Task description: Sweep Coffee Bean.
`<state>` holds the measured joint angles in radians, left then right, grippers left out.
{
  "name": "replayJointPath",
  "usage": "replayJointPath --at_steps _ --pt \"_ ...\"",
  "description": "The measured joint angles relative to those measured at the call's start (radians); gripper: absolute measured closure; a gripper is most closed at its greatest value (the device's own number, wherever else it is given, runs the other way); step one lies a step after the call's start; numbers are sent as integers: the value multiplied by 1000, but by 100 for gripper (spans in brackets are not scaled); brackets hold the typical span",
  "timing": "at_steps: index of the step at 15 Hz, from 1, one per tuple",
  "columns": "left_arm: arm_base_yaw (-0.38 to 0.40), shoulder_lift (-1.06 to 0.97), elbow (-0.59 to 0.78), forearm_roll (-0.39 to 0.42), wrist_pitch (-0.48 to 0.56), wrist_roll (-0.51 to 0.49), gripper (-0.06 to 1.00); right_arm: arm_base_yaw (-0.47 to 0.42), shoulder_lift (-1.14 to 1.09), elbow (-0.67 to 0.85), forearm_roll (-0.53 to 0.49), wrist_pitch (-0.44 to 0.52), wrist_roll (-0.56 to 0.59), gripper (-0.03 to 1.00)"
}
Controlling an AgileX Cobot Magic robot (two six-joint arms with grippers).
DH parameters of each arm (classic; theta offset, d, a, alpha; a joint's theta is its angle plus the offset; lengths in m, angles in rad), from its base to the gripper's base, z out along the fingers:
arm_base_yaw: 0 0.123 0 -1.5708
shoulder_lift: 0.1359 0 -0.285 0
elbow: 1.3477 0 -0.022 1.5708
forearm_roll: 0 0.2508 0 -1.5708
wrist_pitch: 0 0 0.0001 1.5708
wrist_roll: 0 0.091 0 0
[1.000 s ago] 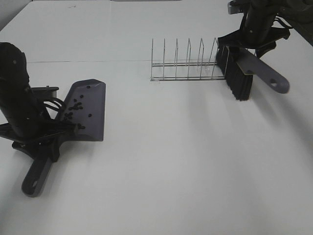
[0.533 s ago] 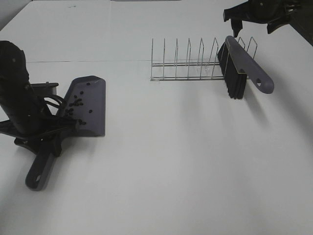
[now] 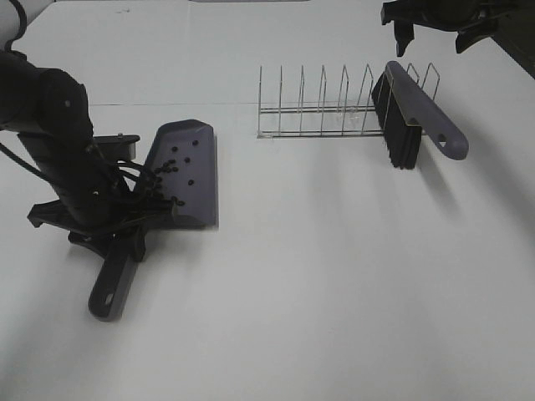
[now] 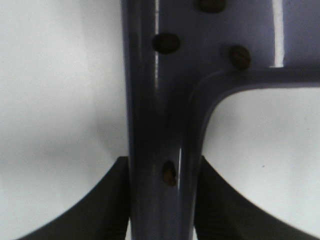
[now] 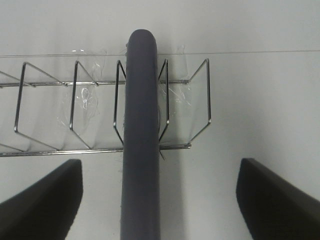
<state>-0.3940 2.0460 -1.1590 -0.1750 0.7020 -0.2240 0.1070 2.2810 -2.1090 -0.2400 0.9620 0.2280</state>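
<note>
Beans [image 3: 171, 167] all sit in the dustpan [image 3: 196, 180], a dark scatter on its floor with one lodged down the handle channel, and none that I can spot loose on the bench [image 3: 334, 284]. That dustpan has slid toward the middle of the bench in the last second with its load intact, and the left gripper [image 3: 113, 227] is clamped tight on its handle. Across the way comes the bigger change. The brush [image 3: 401, 117], gripped by the right arm a second ago, now stands parked in the second slot from the end of the rack [image 3: 322, 109], bristles down and handle angled out. The right gripper [image 3: 430, 33] has let go, its jaws spread wide, and has lifted clear above the brush. Sweeping looks finished and the tool is put away, so what's left seems to be letting go of the dustpan on the bench. Any tilt toward the open lip could send beans rolling back out.
</note>
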Motion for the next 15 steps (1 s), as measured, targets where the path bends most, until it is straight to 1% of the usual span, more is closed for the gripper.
replayJointPath --at_steps 2,3,4,6,7,9,11,12,15 --pt "0 17 -6 -22 21 3 62 0 0 0 5 9 0 25" --pt "0 21 -12 -32 27 7 62 0 0 0 8 29 0 25" --pt "0 22 -20 -38 31 7 55 0 0 0 8 47 0 25" --pt "-2 30 -44 -50 42 7 30 0 0 0 8 76 -5 25" --pt "-2 34 -67 -51 60 12 23 0 0 0 8 91 -11 25" --pt "-2 34 -129 -41 134 18 19 0 0 0 8 126 -21 25" --pt "-2 0 -177 4 201 18 19 0 0 0 8 167 -34 25" --pt "-2 -46 -188 41 221 17 19 0 0 0 8 188 -34 25" --pt "-2 -225 -194 175 289 -42 19 0 -1 -1 8 238 -35 25"
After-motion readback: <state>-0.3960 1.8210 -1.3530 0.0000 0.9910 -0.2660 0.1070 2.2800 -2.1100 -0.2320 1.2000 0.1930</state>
